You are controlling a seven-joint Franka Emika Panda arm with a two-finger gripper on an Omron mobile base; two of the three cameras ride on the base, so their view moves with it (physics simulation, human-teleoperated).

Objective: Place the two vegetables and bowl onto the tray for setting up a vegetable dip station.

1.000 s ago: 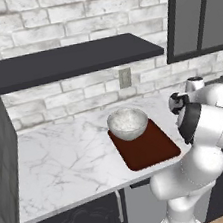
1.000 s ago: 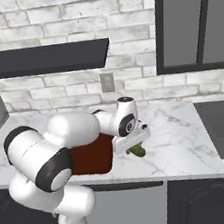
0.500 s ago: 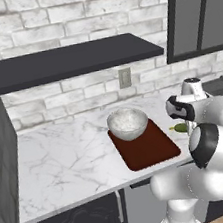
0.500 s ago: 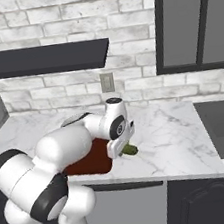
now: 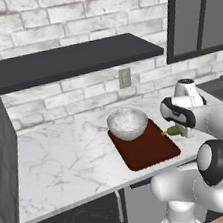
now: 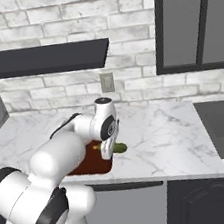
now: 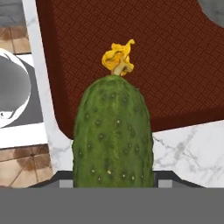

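Observation:
My gripper [image 5: 179, 129] is shut on a dark-green bumpy cucumber [image 5: 174, 131] and holds it just above the counter, by the right edge of the dark red-brown tray [image 5: 151, 152]. The marbled white-grey bowl [image 5: 128, 123] stands on the tray's far end. In the right base view the cucumber [image 6: 119, 147] sticks out of the gripper [image 6: 111, 147] beside the tray [image 6: 93, 163]. In the hand view the cucumber [image 7: 113, 135], tipped by a yellow flower, sits between the fingers of the gripper [image 7: 113, 181] and points over the tray [image 7: 131, 52]. The bowl [image 7: 214, 6] shows at a corner.
A dark shelf [image 5: 70, 61] hangs over the white marble counter [image 5: 65, 161]. A wall outlet [image 5: 124, 77] sits behind the bowl. A dark sink [image 6: 222, 129] lies to the right. The counter's front edge [image 7: 43, 144] runs close to the tray.
The gripper has moved left with the cucumber, closer to the tray's right edge. The arm's elbow has swung round. Bowl and tray have not moved.

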